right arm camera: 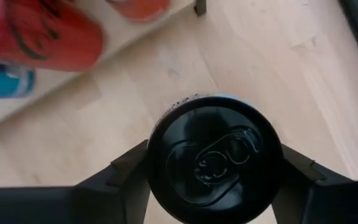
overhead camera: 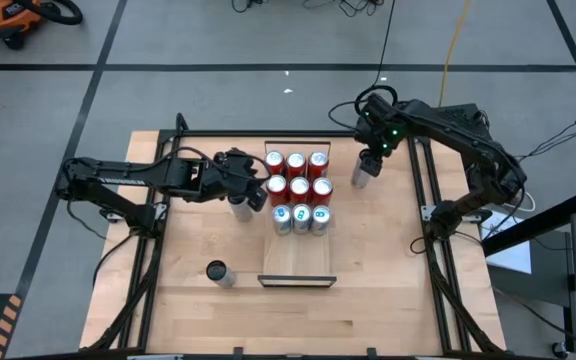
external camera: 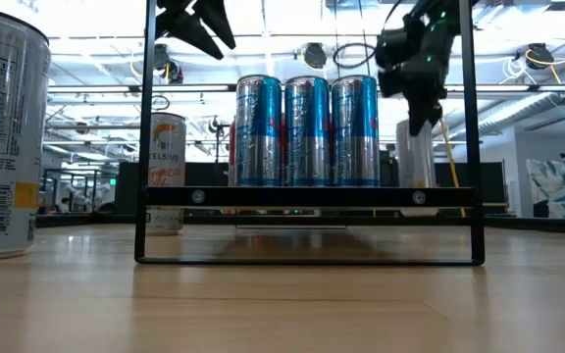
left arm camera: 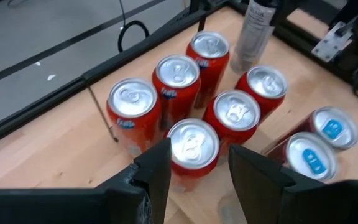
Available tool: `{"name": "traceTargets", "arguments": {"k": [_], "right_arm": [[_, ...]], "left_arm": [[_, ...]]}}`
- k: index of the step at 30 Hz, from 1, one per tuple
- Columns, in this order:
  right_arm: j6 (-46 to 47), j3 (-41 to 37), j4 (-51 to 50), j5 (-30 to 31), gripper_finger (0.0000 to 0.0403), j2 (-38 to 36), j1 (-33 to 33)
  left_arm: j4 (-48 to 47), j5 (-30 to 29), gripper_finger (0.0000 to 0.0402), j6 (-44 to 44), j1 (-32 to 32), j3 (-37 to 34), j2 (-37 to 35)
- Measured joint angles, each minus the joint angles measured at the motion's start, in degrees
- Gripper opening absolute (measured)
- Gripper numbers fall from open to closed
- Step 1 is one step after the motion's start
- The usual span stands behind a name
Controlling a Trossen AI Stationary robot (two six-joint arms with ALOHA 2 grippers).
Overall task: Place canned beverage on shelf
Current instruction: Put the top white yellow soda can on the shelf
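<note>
On the table's far right side, the right gripper [right arm camera: 211,171] clamps a black-topped silver can [right arm camera: 213,158] lifted off the wood just beside the shelf [overhead camera: 296,265]. Shelf's far half holds six red cans [overhead camera: 296,172] and three blue cans [overhead camera: 300,218]. Left gripper [overhead camera: 253,185] hovers beside the red cans, fingers parted, holding nothing. Another black-topped can [overhead camera: 217,272] stands near-left on the table [overhead camera: 378,290]

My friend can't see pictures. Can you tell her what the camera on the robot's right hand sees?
A black-topped can is held above the wooden table, seen from straight above, with the right gripper fitted around it, one jaw on each side. Off to one side are red cans and a blue can.
</note>
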Motion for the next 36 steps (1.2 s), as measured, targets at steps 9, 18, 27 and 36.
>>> {"name": "traceTargets", "arguments": {"k": [9,18,27,36], "right_arm": [[14.45,2.7,-3.49,-7.43,0.0219,-8.19,3.43],[30.44,3.04,-3.55,-12.15,0.0218,-17.49,9.88],[42.91,3.04,-2.63,-18.38,0.0219,-24.19,16.12],[53.36,3.04,7.62,-19.43,0.0219,-27.09,22.75]], "left_arm": [[6.68,0.23,0.0165,0.56,-0.44,0.04,0.0],[21.5,-0.94,0.0165,16.19,-4.56,0.04,0.0],[30.23,-1.16,0.0165,21.91,-6.07,0.07,0.02],[38.58,-0.08,0.0216,28.24,-9.62,0.12,2.08]]}}
